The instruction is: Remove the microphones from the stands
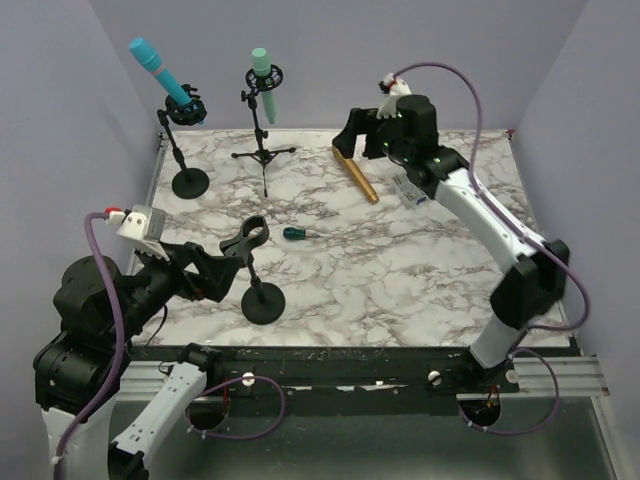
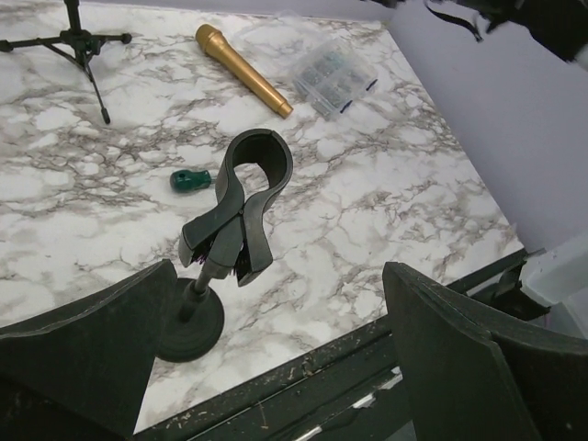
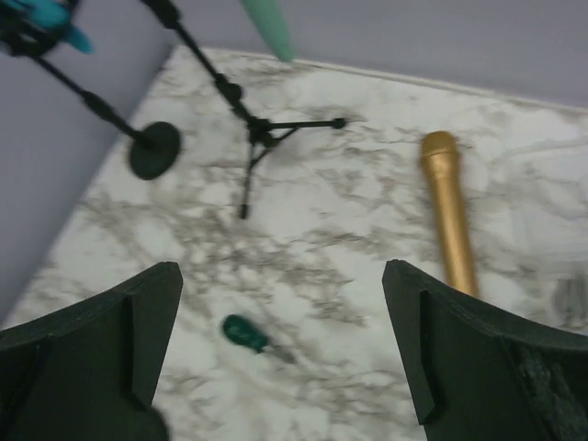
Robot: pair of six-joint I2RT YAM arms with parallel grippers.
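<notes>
A blue microphone (image 1: 158, 68) sits tilted in a round-based stand (image 1: 190, 181) at the back left. A mint-green microphone (image 1: 264, 86) sits in a tripod stand (image 1: 264, 155); its tip (image 3: 269, 28) shows in the right wrist view. A gold microphone (image 1: 355, 173) lies flat on the table. An empty clip stand (image 1: 251, 244) stands near the front. My left gripper (image 1: 220, 272) is open and empty, just left of that clip (image 2: 241, 207). My right gripper (image 1: 357, 140) is open and empty, raised over the back of the table near the gold microphone (image 3: 447, 209).
A small green-handled screwdriver (image 1: 294, 233) lies mid-table. A clear plastic box (image 1: 410, 189) lies under the right arm. The tripod's legs (image 3: 257, 133) spread over the back centre. Purple walls close the back and sides. The black front edge (image 2: 303, 367) lies below the left gripper.
</notes>
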